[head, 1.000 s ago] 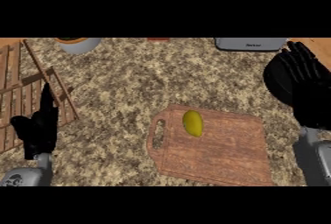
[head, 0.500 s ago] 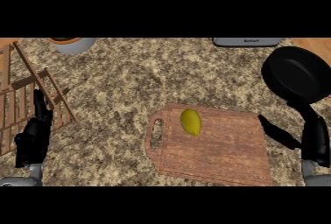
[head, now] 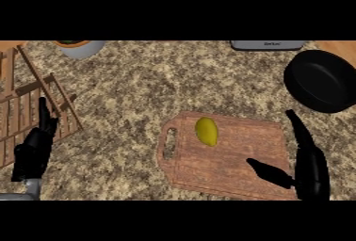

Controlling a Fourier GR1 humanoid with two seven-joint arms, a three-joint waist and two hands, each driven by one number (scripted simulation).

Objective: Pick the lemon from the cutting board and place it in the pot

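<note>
A yellow lemon [head: 206,131] lies on the upper left part of the wooden cutting board [head: 230,162]. The black pot [head: 324,80] sits at the far right of the counter, beyond the board's right corner. My right hand [head: 309,169] is open at the board's right edge, fingers pointing up and thumb stretched left over the wood; it is well right of the lemon and touches nothing. My left hand [head: 35,150] rests open at the lower left, fingers up.
A wooden dish rack [head: 28,113] stands at the left edge beside my left hand. An orange-rimmed bowl [head: 80,47] is at the back left and a grey appliance [head: 268,45] at the back right. Speckled stone counter [head: 153,89] surrounds the board.
My right hand has come down from over the pot to the board's right edge, uncovering the pot. The left hand has shifted slightly. The lemon has stayed put.
</note>
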